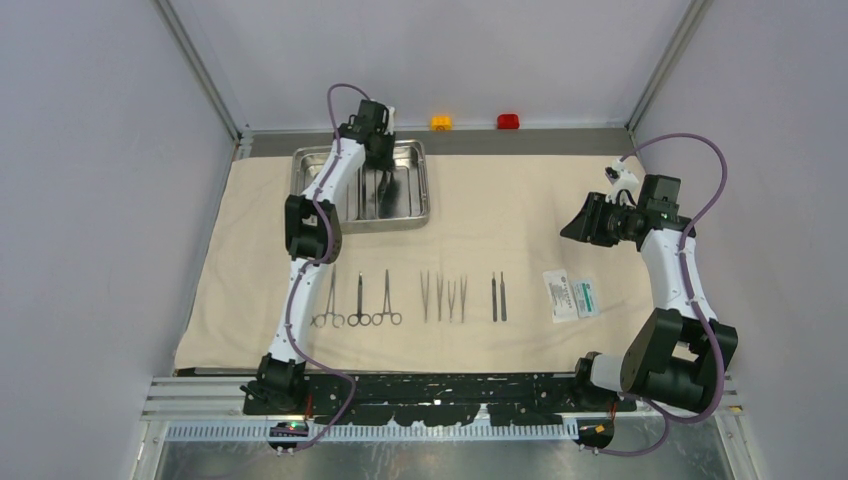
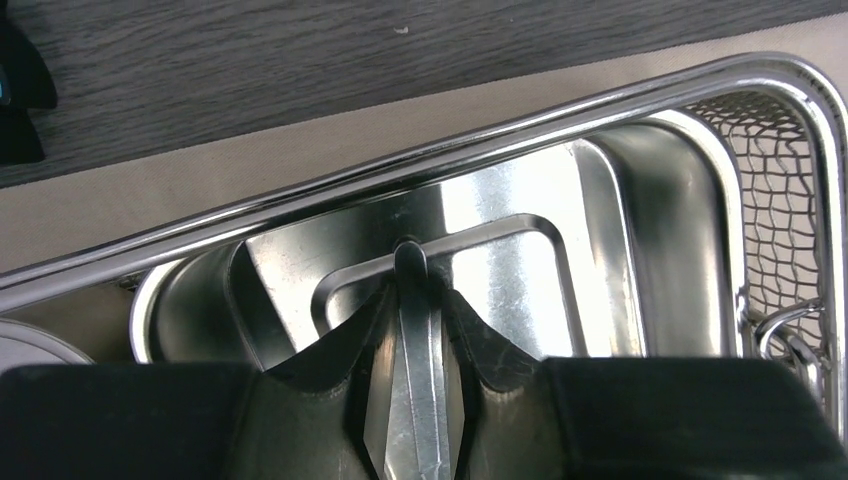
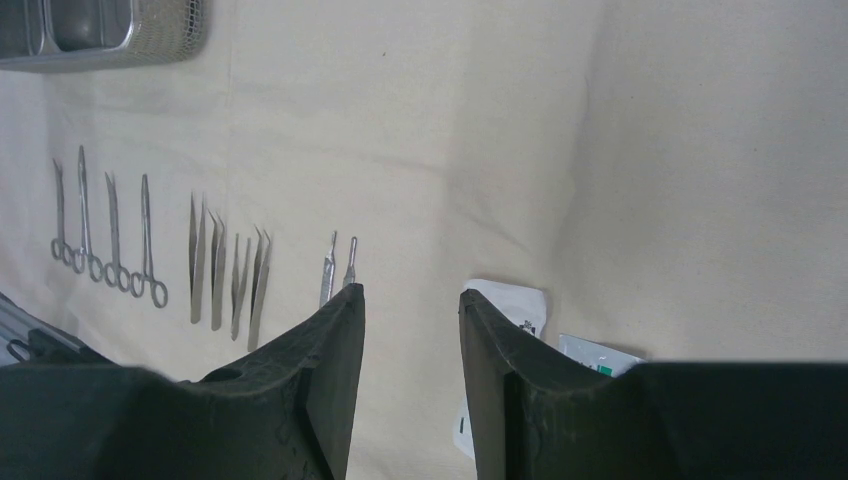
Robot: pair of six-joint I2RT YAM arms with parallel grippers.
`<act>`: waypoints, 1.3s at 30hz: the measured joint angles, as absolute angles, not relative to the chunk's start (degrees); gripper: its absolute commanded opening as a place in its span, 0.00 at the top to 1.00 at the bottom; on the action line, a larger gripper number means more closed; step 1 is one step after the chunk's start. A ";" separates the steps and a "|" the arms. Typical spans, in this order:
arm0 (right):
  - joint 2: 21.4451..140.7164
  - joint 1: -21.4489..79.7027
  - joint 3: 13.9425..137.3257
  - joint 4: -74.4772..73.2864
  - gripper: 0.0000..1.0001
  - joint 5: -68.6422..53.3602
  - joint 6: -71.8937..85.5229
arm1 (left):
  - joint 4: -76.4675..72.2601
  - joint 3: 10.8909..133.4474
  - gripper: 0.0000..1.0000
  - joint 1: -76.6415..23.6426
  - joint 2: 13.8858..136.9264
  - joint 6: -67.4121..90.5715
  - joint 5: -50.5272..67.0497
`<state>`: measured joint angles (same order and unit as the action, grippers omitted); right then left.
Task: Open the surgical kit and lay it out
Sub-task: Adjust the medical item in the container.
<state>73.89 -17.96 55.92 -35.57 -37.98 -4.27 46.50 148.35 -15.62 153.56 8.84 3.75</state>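
The beige cloth wrap (image 1: 500, 200) lies spread flat. The steel tray (image 1: 410, 210) sits at its back left. My left gripper (image 1: 378, 152) hangs over the tray, slightly open and opening, its fingers on either side of a slim flat steel tool (image 2: 420, 380). In a row near the front lie ring-handled forceps (image 1: 358, 300), tweezers (image 1: 445, 297), two thin straight tools (image 1: 498, 297) and the white-and-green packets (image 1: 572, 296). My right gripper (image 1: 573, 228) hovers open above the cloth (image 3: 640, 180) at the right, nothing between its fingers, with the packets (image 3: 510, 300) just beyond them.
An orange button (image 1: 441, 122) and a red button (image 1: 508, 121) sit on the dark strip behind the cloth. A wire mesh basket (image 2: 780, 160) lines the tray's end. Grey walls close in left and right.
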 measured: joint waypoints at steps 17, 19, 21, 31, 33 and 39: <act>74.63 -17.96 55.92 -35.59 0.55 -37.26 -4.40 | 42.74 148.38 0.60 -14.94 153.56 12.03 3.49; 74.63 -17.96 55.92 -35.59 0.55 -37.12 -4.40 | 42.17 148.38 0.59 -14.92 153.56 11.92 3.49; 74.63 -17.96 55.92 -35.59 0.55 -37.10 -4.40 | 41.45 148.38 0.58 -14.92 153.56 11.64 3.53; 74.65 -17.96 55.92 -35.59 0.55 -37.08 -4.43 | 38.92 148.40 0.60 -14.92 153.95 10.00 3.51; 74.65 -17.96 55.92 -35.59 0.55 -37.08 -4.43 | 38.79 148.59 0.60 -14.92 154.50 9.98 3.51; 74.67 -17.96 55.92 -35.62 0.55 -36.91 -4.43 | 38.74 148.79 0.58 -14.92 155.39 10.04 3.66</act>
<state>74.67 -17.96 55.92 -35.62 -36.91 -4.43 38.74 148.79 -14.92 155.39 10.04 3.66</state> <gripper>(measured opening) 0.451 0.405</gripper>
